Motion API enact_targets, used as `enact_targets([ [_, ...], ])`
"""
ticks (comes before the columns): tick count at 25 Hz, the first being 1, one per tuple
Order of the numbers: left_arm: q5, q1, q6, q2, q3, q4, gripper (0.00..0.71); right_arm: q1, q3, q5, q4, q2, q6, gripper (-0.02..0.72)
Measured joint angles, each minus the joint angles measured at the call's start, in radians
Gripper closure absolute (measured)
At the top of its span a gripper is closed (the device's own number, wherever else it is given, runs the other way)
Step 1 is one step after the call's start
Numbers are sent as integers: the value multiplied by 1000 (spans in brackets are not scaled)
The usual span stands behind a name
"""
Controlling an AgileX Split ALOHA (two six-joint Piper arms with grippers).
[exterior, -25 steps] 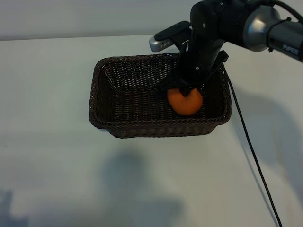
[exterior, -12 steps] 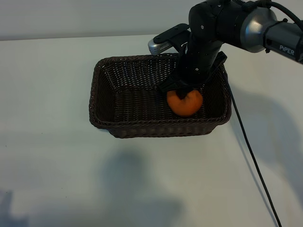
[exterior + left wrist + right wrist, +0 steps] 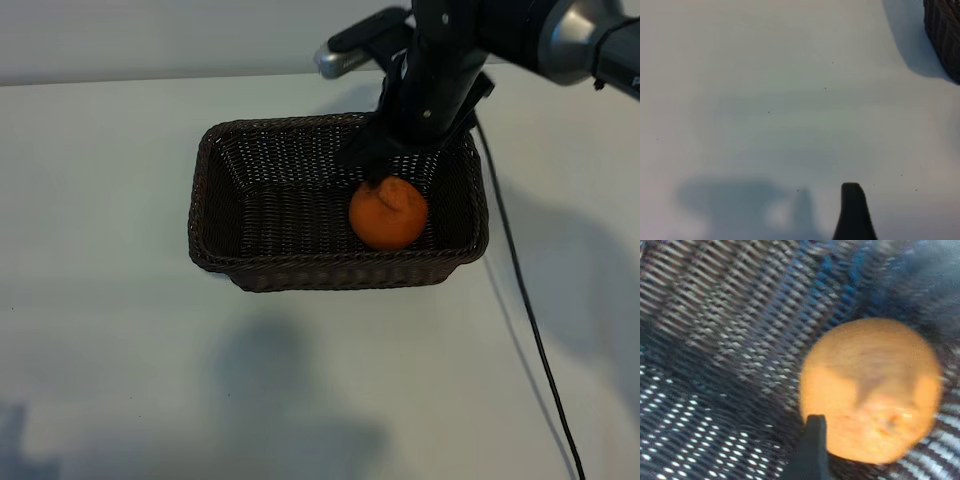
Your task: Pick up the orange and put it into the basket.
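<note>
While the orange (image 3: 388, 213) sits free on the floor of the basket (image 3: 240, 262), toward its right end, the right gripper (image 3: 392, 166) hangs just above it, fingers apart, gripping nothing.

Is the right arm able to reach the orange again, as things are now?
Probably yes. The right pincer hangs directly above the orange, which lies uncovered inside the basket. Nothing stands between them.
</note>
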Motion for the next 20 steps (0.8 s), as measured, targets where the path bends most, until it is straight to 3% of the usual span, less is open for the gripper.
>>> enact_targets([
  [5, 0, 0, 0, 0, 0, 0, 201, -54, -75, 112, -219, -6, 75, 78],
  [9, 0, 0, 0, 0, 0, 0, 201, -182, -101, 152, -272, -6, 85, 90],
  [13, 0, 0, 0, 0, 0, 0, 201, -338, -100, 157, -264, -6, 74, 103],
  [15, 0, 0, 0, 0, 0, 0, 201, -418, -100, 157, -224, -6, 55, 104],
  [20, 0, 0, 0, 0, 0, 0, 201, -604, -100, 156, -17, -6, -37, 106],
])
